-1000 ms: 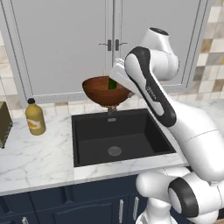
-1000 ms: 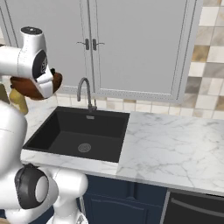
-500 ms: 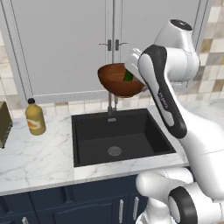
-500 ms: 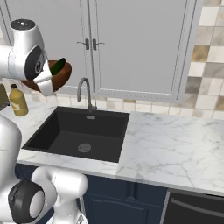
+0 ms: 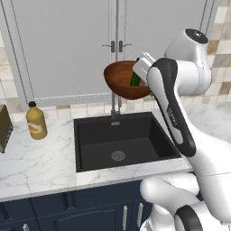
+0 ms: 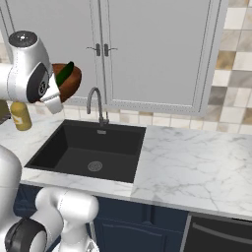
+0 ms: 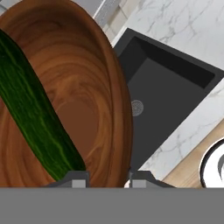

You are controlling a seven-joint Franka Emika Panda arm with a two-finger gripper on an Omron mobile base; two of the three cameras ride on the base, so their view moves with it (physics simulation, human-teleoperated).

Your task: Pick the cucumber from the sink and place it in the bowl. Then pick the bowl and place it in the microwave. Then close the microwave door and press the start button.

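Observation:
My gripper [image 7: 105,177] is shut on the rim of the reddish-brown wooden bowl [image 7: 94,109], one finger inside and one outside. The dark green cucumber [image 7: 35,118] lies slanted inside the bowl. The bowl [image 5: 122,82] hangs tilted in the air in front of the cabinet doors, above the faucet [image 5: 113,106] and the back edge of the black sink [image 5: 122,140]. From the right, the bowl [image 6: 72,81] with the cucumber [image 6: 64,74] sits beside my hand, left of the faucet [image 6: 96,101]. The sink [image 6: 88,147] is empty. The microwave is out of view.
A yellow bottle [image 5: 36,122] stands on the marble counter left of the sink, and a brown box [image 5: 3,128] sits at the far left edge. Grey cabinet doors [image 5: 113,45] close behind the bowl. Open counter [image 6: 197,162] stretches right of the sink.
The arm has carried the bowl with the cucumber up and to the right, from beside the faucet to above it. The grip has not changed.

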